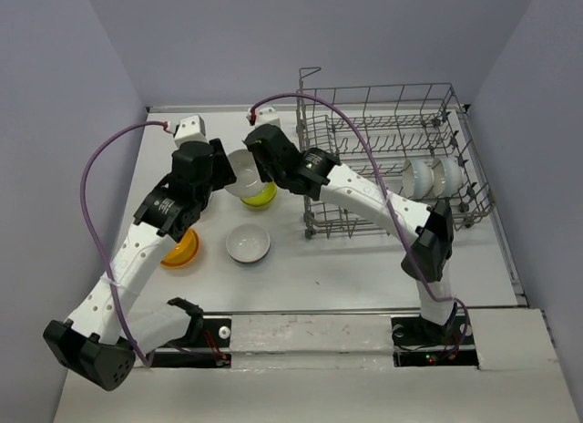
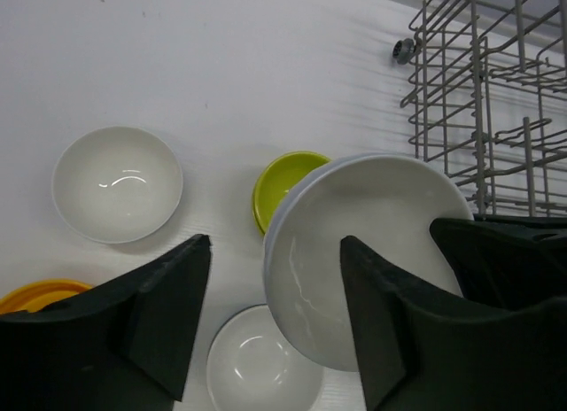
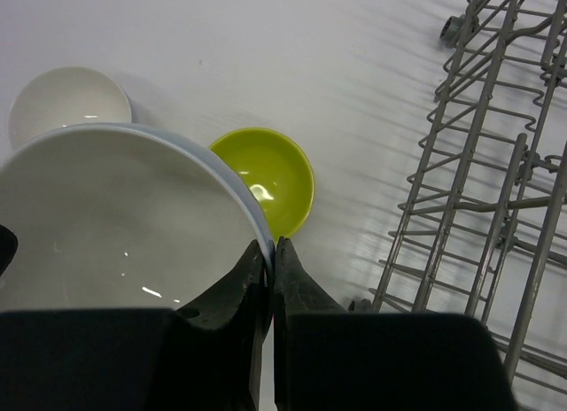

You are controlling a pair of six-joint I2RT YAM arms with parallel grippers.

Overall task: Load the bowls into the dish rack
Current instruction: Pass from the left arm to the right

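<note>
A white bowl with a pale blue outside hangs tilted above the table, left of the dish rack. My right gripper is shut on its rim. My left gripper is open. One of its fingers lies across the bowl's inside and the other stands well clear of it. On the table below are a lime bowl, two white bowls and an orange bowl. Two pale bowls stand upright in the rack.
The rack's wire side is close to the right of both grippers. The right arm stretches across the rack's front edge. A purple cable loops beside the left arm.
</note>
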